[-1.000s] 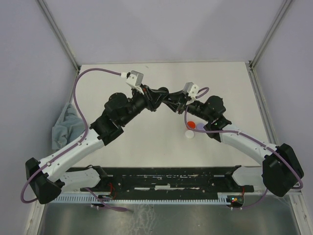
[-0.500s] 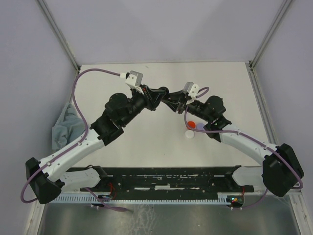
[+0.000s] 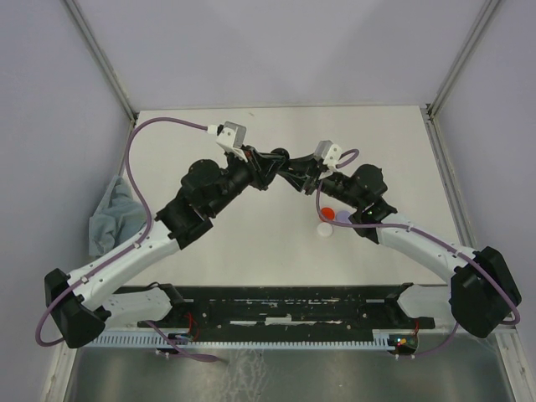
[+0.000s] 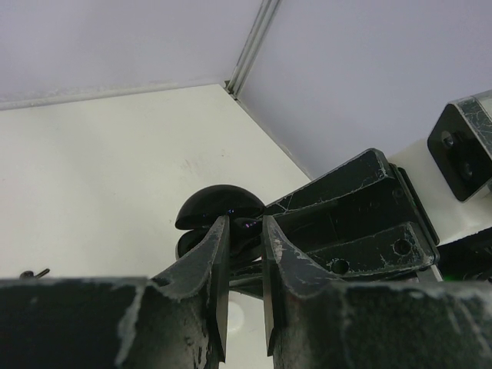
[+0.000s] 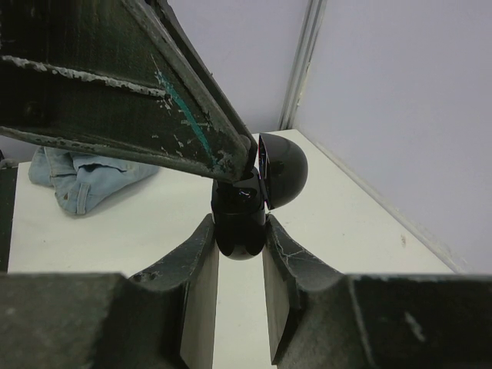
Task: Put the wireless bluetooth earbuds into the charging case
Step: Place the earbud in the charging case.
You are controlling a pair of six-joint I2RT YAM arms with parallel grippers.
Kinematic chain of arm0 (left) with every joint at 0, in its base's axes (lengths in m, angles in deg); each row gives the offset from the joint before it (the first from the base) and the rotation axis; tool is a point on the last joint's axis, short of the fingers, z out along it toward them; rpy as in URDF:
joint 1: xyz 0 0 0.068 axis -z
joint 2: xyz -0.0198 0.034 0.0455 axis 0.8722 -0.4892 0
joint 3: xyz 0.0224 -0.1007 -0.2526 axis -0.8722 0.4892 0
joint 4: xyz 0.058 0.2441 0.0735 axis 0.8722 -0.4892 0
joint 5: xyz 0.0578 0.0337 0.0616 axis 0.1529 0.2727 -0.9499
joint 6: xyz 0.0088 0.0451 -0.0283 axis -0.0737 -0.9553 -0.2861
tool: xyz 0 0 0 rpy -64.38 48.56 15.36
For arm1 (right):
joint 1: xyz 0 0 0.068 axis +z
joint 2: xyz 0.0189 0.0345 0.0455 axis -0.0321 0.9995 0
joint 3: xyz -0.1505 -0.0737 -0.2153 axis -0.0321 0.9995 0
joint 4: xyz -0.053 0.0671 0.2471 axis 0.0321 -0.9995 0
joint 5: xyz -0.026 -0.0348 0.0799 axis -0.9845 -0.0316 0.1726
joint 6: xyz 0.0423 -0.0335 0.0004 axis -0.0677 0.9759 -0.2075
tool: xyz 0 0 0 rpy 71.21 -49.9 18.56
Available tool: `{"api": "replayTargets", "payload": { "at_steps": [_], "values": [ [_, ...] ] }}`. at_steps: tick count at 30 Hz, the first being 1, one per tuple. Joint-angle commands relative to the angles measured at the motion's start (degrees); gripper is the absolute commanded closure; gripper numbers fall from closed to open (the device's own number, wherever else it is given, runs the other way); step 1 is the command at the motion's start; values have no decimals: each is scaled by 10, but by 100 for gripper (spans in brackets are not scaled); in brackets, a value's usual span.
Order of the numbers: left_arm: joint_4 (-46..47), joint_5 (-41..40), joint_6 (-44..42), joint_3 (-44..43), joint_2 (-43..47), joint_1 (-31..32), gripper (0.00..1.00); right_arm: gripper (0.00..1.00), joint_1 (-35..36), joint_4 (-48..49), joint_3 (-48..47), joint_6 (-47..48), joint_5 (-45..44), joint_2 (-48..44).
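Right gripper clamped on open black case, left gripper nearly closed at its mouth, anything between those jaws too dark to identify.

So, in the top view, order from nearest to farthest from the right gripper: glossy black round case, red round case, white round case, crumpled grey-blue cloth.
1. Glossy black round case: in the right gripper itself.
2. Red round case: beside the right arm.
3. White round case: just past it, toward the bases.
4. Crumpled grey-blue cloth: far left.
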Motion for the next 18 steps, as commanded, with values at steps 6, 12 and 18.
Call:
{"api": "replayTargets", "payload": {
  "at_steps": [6,12,18],
  "values": [
    [-1,-11,-11,-7,-10,4,68,97,2,30,-18,-9,-7,-8],
    [-13,-28,7,-15,-8,4,50,98,1,29,-3,-9,-51,-1],
    [-55,-55,13,-41,-6,2,40,98,0,33,25,-11,-93,7]
  ]
}}
